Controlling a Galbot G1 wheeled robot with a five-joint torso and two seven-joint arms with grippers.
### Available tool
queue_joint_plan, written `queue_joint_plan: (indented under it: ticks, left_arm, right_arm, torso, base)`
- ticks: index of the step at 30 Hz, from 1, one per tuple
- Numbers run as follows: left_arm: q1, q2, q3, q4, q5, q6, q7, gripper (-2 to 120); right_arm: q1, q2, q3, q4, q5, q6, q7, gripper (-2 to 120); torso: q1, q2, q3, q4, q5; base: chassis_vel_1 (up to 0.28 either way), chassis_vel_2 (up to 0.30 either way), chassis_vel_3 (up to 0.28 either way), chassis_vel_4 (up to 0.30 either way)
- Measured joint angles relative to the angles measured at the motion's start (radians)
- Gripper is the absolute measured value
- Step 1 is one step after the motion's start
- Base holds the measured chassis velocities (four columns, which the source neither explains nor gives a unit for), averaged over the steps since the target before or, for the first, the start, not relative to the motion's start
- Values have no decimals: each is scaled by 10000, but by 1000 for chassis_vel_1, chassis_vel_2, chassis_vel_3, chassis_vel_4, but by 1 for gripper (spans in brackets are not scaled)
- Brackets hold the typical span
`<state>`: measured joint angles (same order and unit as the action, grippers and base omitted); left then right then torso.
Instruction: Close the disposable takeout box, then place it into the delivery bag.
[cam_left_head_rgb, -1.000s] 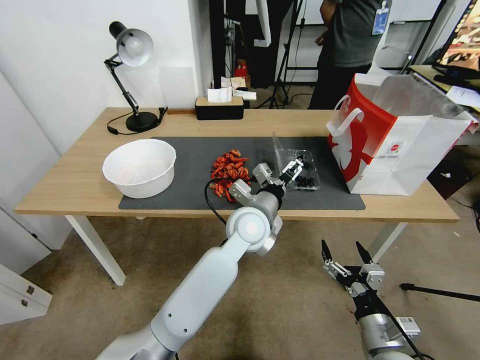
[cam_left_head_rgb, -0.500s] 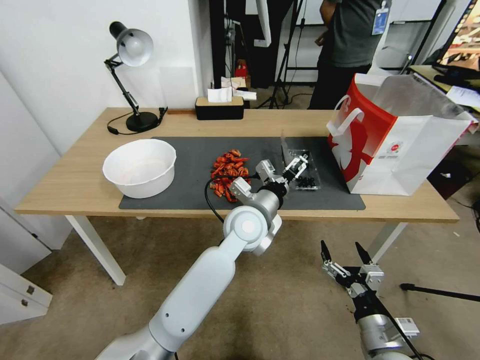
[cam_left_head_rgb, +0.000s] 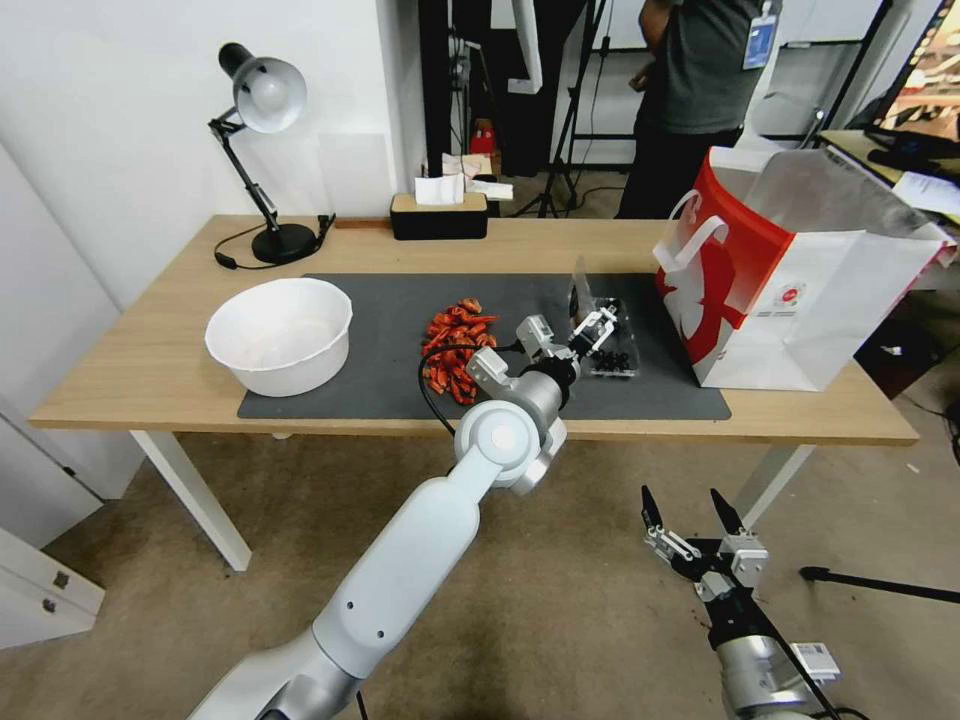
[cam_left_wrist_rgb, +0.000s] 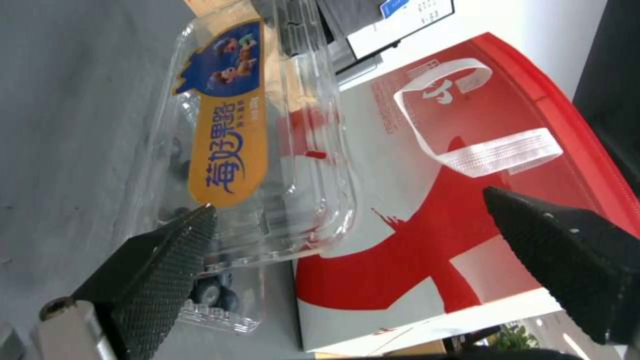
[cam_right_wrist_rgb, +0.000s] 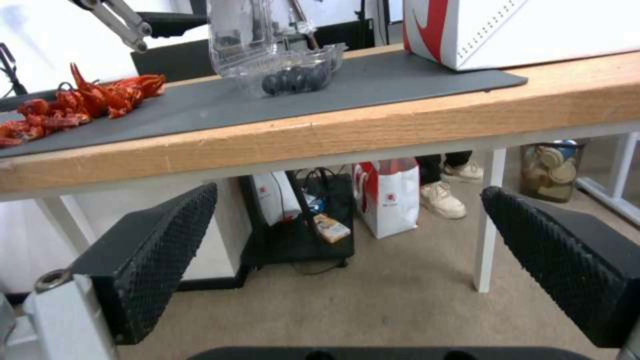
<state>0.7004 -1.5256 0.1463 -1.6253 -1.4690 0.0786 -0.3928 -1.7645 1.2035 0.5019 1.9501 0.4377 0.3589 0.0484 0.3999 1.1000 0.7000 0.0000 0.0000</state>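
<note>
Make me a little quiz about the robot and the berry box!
1. True or false: the box is fully shut.
2. Which gripper is at the box: (a) left or (b) right?
3. Fill in: the bag stands on the ____.

Key: 1. False, its lid stands up, open. 2. (a); its fingers are spread, one touching the lid; the right one hangs open below the table's edge. 3. table.
</note>
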Motion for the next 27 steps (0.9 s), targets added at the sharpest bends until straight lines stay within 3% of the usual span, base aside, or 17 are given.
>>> queue_joint_plan:
  ticks: [10, 20, 24, 27]
  left_arm:
    - [-208, 60, 71, 191, -134, 490, -113, 80]
    - [-748, -174, 385, 860, 172, 1039, -802, 40]
    - [-844, -222, 426, 975, 235, 1117, -863, 33]
    - [-1099, -236, 607, 1098, 323, 1310, -900, 15]
  right_arm:
    - [-7, -14, -39, -41, -32, 22, -26, 100]
    - [-253, 45, 70, -44, -74, 201, -123, 100]
    - [-285, 53, 87, -44, -76, 224, -130, 100]
    - [-321, 89, 90, -43, -94, 250, -152, 100]
  torso:
    - [1, 0, 0, 0, 0]
    - [0, 0, 0, 0, 0]
    - [0, 0, 0, 0, 0]
    - [0, 0, 0, 0, 0]
  base:
    - [0, 0, 0, 0]
    - [0, 0, 0, 0]
    - [0, 0, 0, 0]
    - [0, 0, 0, 0]
